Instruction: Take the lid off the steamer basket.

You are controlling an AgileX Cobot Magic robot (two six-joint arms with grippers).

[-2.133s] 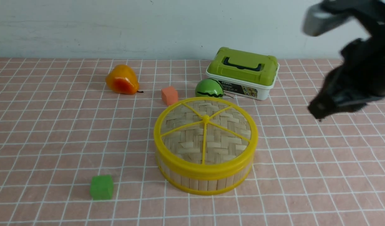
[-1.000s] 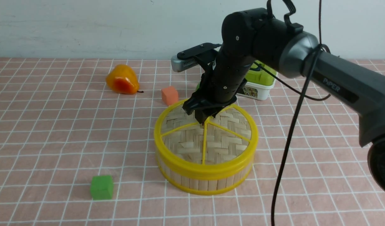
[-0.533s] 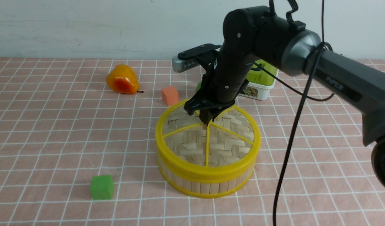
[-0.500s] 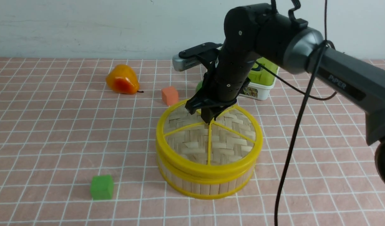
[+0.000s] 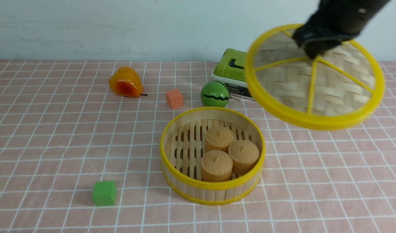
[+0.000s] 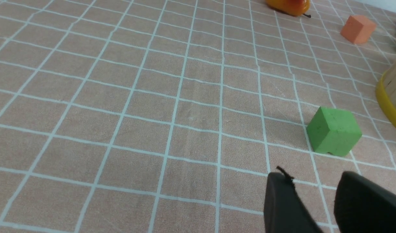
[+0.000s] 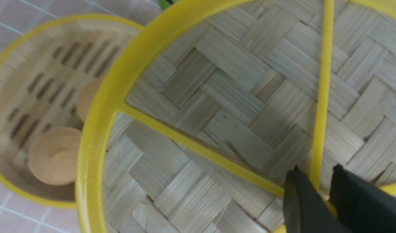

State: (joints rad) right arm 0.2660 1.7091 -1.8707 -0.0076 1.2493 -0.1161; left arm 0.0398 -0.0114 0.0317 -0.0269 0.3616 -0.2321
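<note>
The woven bamboo lid [image 5: 314, 84] with yellow rim and spokes hangs tilted in the air at the upper right, well off the steamer basket [image 5: 212, 191]. My right gripper [image 5: 314, 53] is shut on the lid's central knob; in the right wrist view its jaws [image 7: 315, 181] pinch the knob where the spokes meet on the lid [image 7: 217, 97]. The basket stands open on the cloth with three tan round buns [image 5: 230, 152] inside; it also shows in the right wrist view [image 7: 39, 97]. My left gripper [image 6: 311, 184] is open and empty, low over the cloth near a green cube [image 6: 334, 131].
A green cube [image 5: 104, 193] lies front left of the basket. An orange cube [image 5: 174, 98], a green striped ball [image 5: 215, 94] and an orange pear-shaped fruit [image 5: 125, 82] lie behind it. A white box with green lid [image 5: 231, 72] stands at the back, partly hidden by the lid.
My right gripper has lifted the lid off the basket and carried it up and to the right. The basket now stands open, showing three buns.
</note>
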